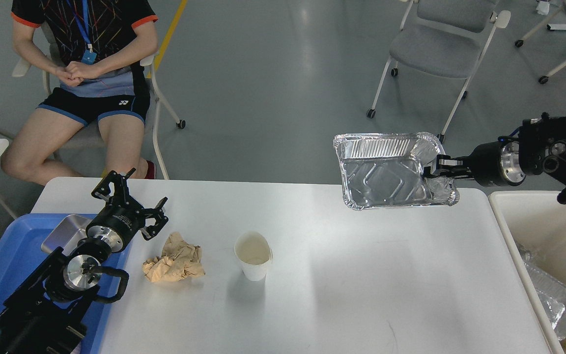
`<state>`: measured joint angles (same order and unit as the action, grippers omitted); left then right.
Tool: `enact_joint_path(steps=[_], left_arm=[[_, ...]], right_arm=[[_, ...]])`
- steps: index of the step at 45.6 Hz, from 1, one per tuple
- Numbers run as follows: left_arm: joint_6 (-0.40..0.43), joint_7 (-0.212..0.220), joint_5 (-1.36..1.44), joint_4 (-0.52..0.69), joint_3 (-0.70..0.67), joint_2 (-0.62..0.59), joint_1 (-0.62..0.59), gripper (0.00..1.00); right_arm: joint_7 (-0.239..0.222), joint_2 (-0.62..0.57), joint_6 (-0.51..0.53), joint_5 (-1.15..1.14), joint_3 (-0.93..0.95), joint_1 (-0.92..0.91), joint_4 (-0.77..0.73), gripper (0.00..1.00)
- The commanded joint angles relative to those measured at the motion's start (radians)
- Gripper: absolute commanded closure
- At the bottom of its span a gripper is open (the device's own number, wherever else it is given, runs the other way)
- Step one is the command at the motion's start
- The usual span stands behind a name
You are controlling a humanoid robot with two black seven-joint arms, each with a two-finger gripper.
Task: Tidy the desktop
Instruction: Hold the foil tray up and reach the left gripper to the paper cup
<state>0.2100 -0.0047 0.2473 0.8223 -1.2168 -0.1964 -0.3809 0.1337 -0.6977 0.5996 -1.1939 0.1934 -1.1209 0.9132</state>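
The white desktop (342,275) fills the lower view. My right gripper (434,167) is shut on the right rim of a foil tray (386,172) and holds it tilted in the air above the desktop's far right edge. A white paper cup (252,254) stands upright mid-desktop. A crumpled brown paper ball (174,259) lies left of the cup. My left gripper (133,196) is open and empty, hovering just beyond the paper ball near the blue tray.
A blue tray (8,255) with a small metal pan (64,233) sits at the left edge. A white bin (548,231) at the right holds foil trays (553,300). A seated person (86,78) is beyond the table's far left, a chair (440,49) far right.
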Motion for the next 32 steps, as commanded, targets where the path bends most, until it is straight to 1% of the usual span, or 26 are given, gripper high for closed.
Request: enact_joint_path(steps=[1,4,6,10,12,14,18,21,25,26,27,32], left_arm=[[-0.001,0.002,0.004,0.000,0.000,0.000,0.002,0.04],[-0.003,0.005,0.015,0.001,0.025,-0.001,-0.004,0.04],[-0.014,0.005,0.023,0.001,0.071,-0.006,-0.018,0.04],[-0.067,0.008,0.047,0.011,0.186,-0.026,-0.071,0.04],[-0.098,0.008,0.050,0.032,0.241,-0.057,-0.084,0.04],[-0.121,0.009,0.050,0.075,0.293,-0.089,-0.088,0.04],[-0.141,0.014,0.052,0.185,0.381,-0.155,-0.108,0.04],[-0.153,0.029,0.058,0.265,0.440,-0.202,-0.137,0.04],[-0.153,0.063,0.063,0.340,0.577,-0.302,-0.193,0.04],[-0.153,0.066,0.063,0.356,0.615,-0.326,-0.209,0.04],[-0.153,0.066,0.063,0.386,0.693,-0.378,-0.251,0.04],[-0.147,0.068,0.069,0.484,0.893,-0.523,-0.363,0.04]], right_arm=[[-0.065,0.041,0.006,0.002,0.001,-0.005,-0.014,1.00],[-0.078,0.076,0.006,0.004,0.001,-0.002,-0.030,1.00],[-0.080,0.092,0.006,0.013,0.001,0.004,-0.039,1.00],[-0.082,0.107,0.006,0.040,0.001,0.006,-0.050,1.00],[-0.082,0.109,0.006,0.047,0.001,0.007,-0.050,1.00],[-0.085,0.110,0.006,0.050,0.001,0.007,-0.050,1.00],[-0.086,0.109,0.006,0.050,0.001,0.012,-0.050,1.00],[-0.086,0.109,0.006,0.050,0.001,0.015,-0.050,1.00],[-0.086,0.109,0.006,0.050,0.001,0.018,-0.050,1.00],[-0.086,0.110,0.006,0.050,0.001,0.019,-0.050,1.00],[-0.086,0.110,0.006,0.050,0.001,0.019,-0.050,1.00],[-0.086,0.110,0.006,0.051,0.001,0.026,-0.050,1.00]])
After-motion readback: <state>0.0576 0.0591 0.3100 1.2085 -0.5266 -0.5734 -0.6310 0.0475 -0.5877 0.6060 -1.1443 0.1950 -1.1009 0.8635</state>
